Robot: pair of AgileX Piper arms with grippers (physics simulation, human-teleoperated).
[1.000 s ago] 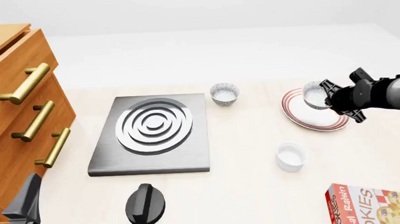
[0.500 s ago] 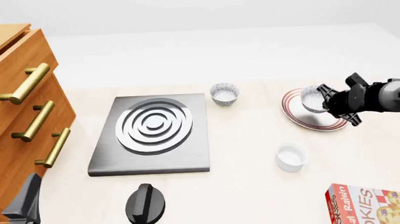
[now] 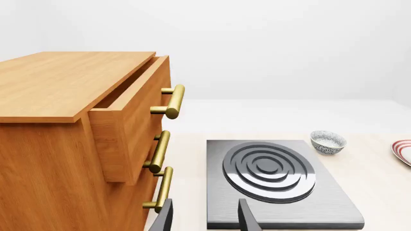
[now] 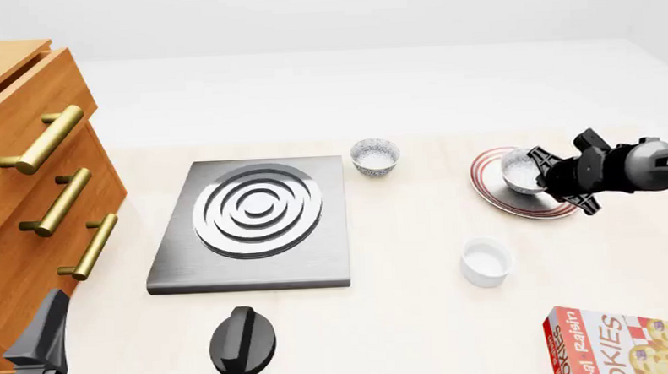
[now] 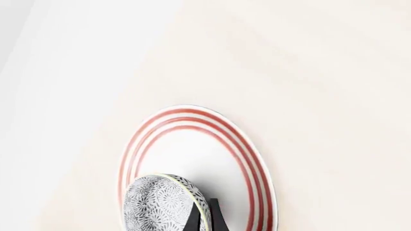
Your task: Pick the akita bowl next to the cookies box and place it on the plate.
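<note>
Front and right wrist views. The right gripper (image 4: pixel 533 171) holds the akita bowl (image 4: pixel 521 169) by its rim over the plate (image 4: pixel 495 193); its fingers (image 5: pixel 213 217) are nearly closed, pinching the bowl's wall, two dark fingertips showing in the wrist view. The bowl is tilted: its mouth faces partly sideways and its patterned inside is turned toward the wrist camera, so its axis of symmetry leans well off vertical. Being round, it has no long axis in plan. Whether its foot touches the plate cannot be told.

Probable risk: released at this tilt, the bowl may land on its edge, roll or tip, and slide over the plate's striped rim onto the desk (image 4: pixel 429 301). A thin rim pinch may also let it pivot as the fingers part.

The left gripper (image 3: pixel 204 219) rests near the stove (image 3: pixel 273 180), its fingers apart and empty. The twin bowl (image 4: pixel 375 156) and the cookies box (image 4: pixel 623 343) lie well apart from the plate.
</note>
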